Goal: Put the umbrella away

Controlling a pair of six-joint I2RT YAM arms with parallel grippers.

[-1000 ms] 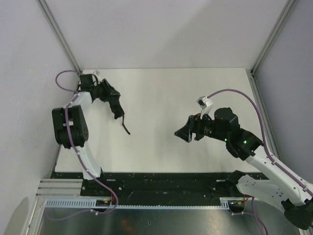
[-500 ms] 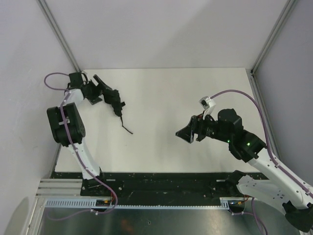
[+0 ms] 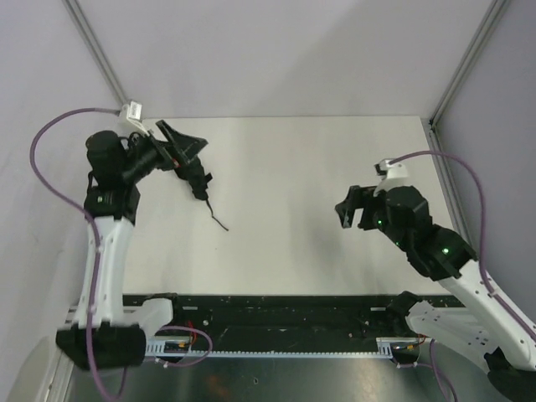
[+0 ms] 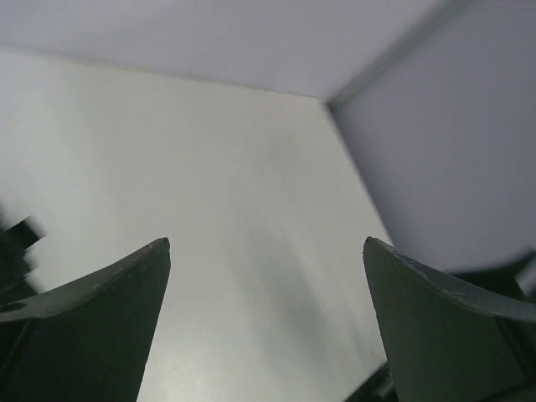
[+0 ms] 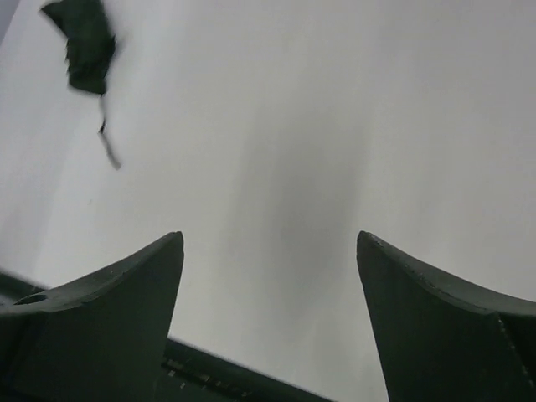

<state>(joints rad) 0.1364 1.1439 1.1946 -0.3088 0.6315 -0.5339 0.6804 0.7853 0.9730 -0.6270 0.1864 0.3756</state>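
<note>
White table (image 3: 318, 159), umbrella (image 3: 198, 180) well below left fingers (image 3: 186, 141)

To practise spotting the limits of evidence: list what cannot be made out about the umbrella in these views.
Top external: the umbrella is too small and dark to show whether its strap is fastened.
Right wrist: the umbrella is blurred and cut off by the top edge.
Left wrist: a dark shape at the left edge is cut off and blurred; unidentifiable.
</note>
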